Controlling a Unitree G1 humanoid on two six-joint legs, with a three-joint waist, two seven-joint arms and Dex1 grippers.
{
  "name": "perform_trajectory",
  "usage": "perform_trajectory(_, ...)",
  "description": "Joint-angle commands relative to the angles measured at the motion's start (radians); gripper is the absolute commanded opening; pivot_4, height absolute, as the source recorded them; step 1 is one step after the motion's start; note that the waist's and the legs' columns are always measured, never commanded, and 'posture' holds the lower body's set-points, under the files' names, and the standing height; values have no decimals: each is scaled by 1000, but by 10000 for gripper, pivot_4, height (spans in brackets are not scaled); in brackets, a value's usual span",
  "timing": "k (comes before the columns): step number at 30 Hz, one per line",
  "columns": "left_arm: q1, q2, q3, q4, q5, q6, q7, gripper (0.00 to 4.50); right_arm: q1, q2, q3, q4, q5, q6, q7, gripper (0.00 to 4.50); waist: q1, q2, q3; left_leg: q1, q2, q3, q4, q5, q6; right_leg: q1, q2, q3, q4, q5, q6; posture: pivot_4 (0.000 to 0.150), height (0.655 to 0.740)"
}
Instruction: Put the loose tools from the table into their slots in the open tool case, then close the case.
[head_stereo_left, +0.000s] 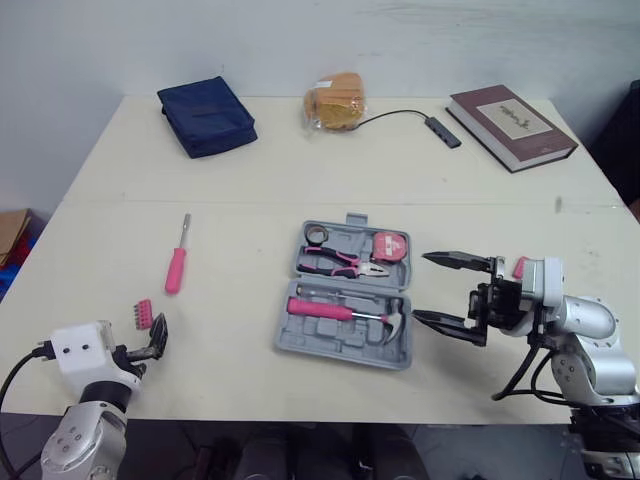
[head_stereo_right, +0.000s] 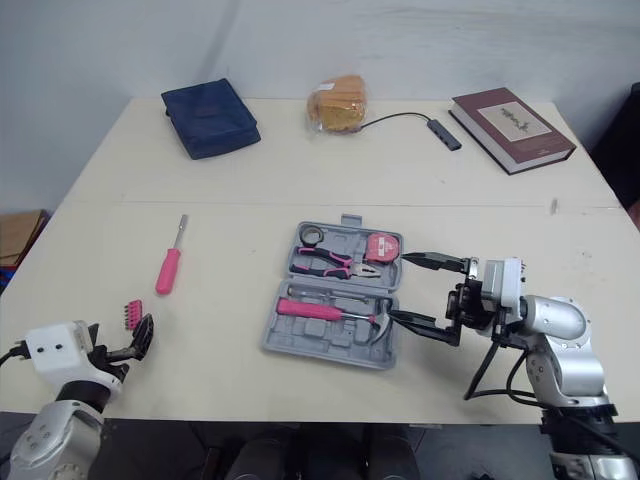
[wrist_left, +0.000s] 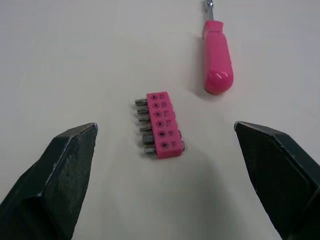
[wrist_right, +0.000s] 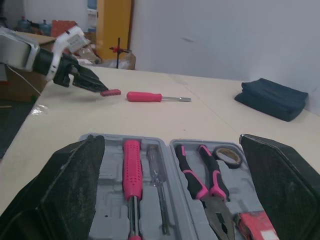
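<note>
The grey tool case (head_stereo_left: 330, 345) lies open at the middle of the table. It holds a pink-handled hammer (head_stereo_left: 335, 311), pliers (head_stereo_left: 345, 263), a tape measure (head_stereo_left: 390, 245) and a tape roll (head_stereo_left: 318, 234). A pink screwdriver (head_stereo_left: 177, 262) lies loose to the left of the case. Nearer the front edge sits a pink bit holder (wrist_left: 160, 125). My left gripper (head_stereo_left: 155, 335) is open just short of the bit holder, not touching it. My right gripper (head_stereo_left: 420, 287) is open at the case's right edge, with nothing between its fingers.
Along the table's far side lie a navy pouch (head_stereo_left: 206, 115), a bagged bread roll (head_stereo_left: 336, 101), a small cabled hub (head_stereo_left: 442, 131) and a dark red book (head_stereo_left: 510, 125). The table's front edge runs close below both grippers.
</note>
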Motion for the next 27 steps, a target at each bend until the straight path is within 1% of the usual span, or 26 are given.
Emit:
perform_trajectory(1,-23,-19,1,3,37,6,52,44296,-19,3,0,-43,-3,9,-1,45000,1,-1,0,0,0,0,0,0,0,0,0,-1,1,0,0,1500,7400)
perform_trajectory(13,-100,-47,-12,96,70,-17,72,44296,-18,1,-6,-85,-22,42,-46,45000,15,-1,0,0,1,-1,0,1,-1,-1,1,-2,2,-1,-1,1500,7400)
perform_trajectory(16,-127,-47,3,126,91,-11,102,44296,-2,-3,-13,-89,-28,43,-52,45000,17,-1,0,0,1,-1,1,1,-1,-1,1,-2,3,-1,-1,1500,7400)
perform_trajectory(18,-139,-53,12,138,86,-8,110,44296,5,-5,-17,-92,-30,43,-53,45000,17,-1,0,0,1,-1,1,1,0,-1,1,-2,3,-1,-1,1500,7400)
perform_trajectory(20,-154,-80,35,150,63,1,134,44296,14,-7,-23,-93,-29,38,-52,45000,16,-1,0,0,1,-1,1,1,0,-1,1,-2,3,-1,-1,1500,7400)
perform_trajectory(25,-172,-65,39,185,67,23,123,44296,34,-7,-37,-81,-35,20,-40,45000,16,0,0,1,1,-1,0,1,0,-1,1,-3,4,-1,-1,1500,7400)
perform_trajectory(26,-174,-67,42,191,62,26,125,38991,35,-6,-39,-80,-36,18,-39,45000,17,1,0,1,1,-1,0,1,0,-1,1,-3,4,-1,-2,1500,7400)
perform_trajectory(27,-176,-66,43,199,59,26,121,36624,38,-6,-41,-78,-37,16,-38,45000,16,1,0,1,1,-1,0,2,0,-1,1,-4,5,-1,-2,1500,7400)
